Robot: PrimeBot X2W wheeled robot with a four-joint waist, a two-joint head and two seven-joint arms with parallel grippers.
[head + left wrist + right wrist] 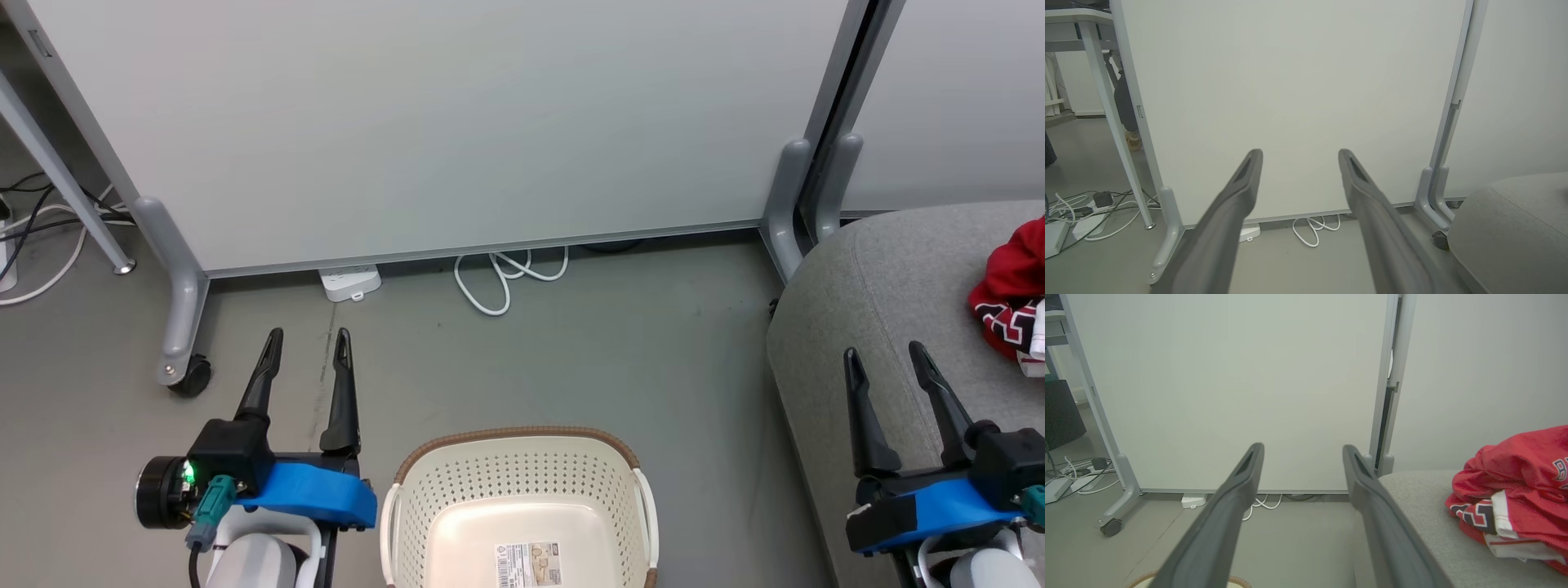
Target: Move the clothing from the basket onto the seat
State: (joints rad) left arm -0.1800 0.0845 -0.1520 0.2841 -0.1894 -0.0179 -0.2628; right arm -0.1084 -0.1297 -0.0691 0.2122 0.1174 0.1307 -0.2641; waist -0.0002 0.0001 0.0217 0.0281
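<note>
The basket (514, 474) is a cream plastic tub with rounded corners, walls pierced by rows of small holes, and a brown woven-look rim. Its smooth floor is bare except for a label sticker (527, 565). It stands on the matte grey floor (637, 359) between the two arms.

The clothing (1012, 286) lies crumpled on the seat (882, 286), a rounded block of coarse grey fabric at the right. It is thin, bright red cloth with black-and-white lettering and white trim.

The left gripper (309, 335) hangs over the floor left of the basket. The right gripper (883, 349) hangs over the seat's near edge, apart from the clothing. Both sets of jaws stand spread wide and hold nothing. They are long, dark, tapering fingers on blue mounts.

The right wrist view shows the garments' soft folds (1515, 486) more closely, resting on the seat cushion (1421, 506) beside that gripper (1302, 446).

The left wrist view looks past its own gripper (1300, 152) at a smooth pale partition panel (1290, 102). A looped white cable (1314, 228) lies at the panel's foot, and the seat's curved corner (1511, 228) shows at the right.
</note>
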